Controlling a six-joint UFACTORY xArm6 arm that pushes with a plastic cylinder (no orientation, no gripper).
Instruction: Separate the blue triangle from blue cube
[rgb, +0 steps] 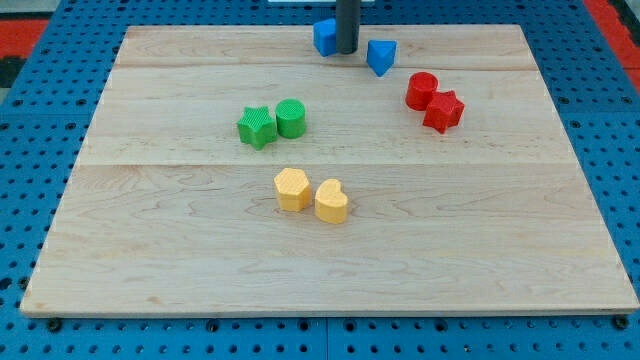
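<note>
two blue blocks sit near the view's top edge of the board, with my tip (346, 50) planted between them. the blue cube (324, 37) lies on the view's left of the rod, touching it or very nearly so, partly hidden behind it. the blue triangle (381, 56) lies on the rod's right, slightly lower in the view and set apart from the rod by a narrow strip of bare wood. the rod is a plain dark shaft with nothing to open or close, and it holds nothing; its upper part runs out of the view's top.

further right and a little lower, a red cylinder (421, 90) and a red star (443, 110) touch each other. left of centre, a green star (257, 126) and a green cylinder (291, 118) stand side by side, touching. below them, near the middle of the board, a yellow block with flat facets (292, 189) and a yellow heart (331, 201) sit just beside one another.

all eight blocks rest on a pale wooden board (500, 250) made of wide planks with visible grain and seams running across the view. the board lies on a blue perforated table (30, 150) dotted with regular holes, which frames it on the left, right and bottom. red patches show at both upper corners (40, 25) of the view.
</note>
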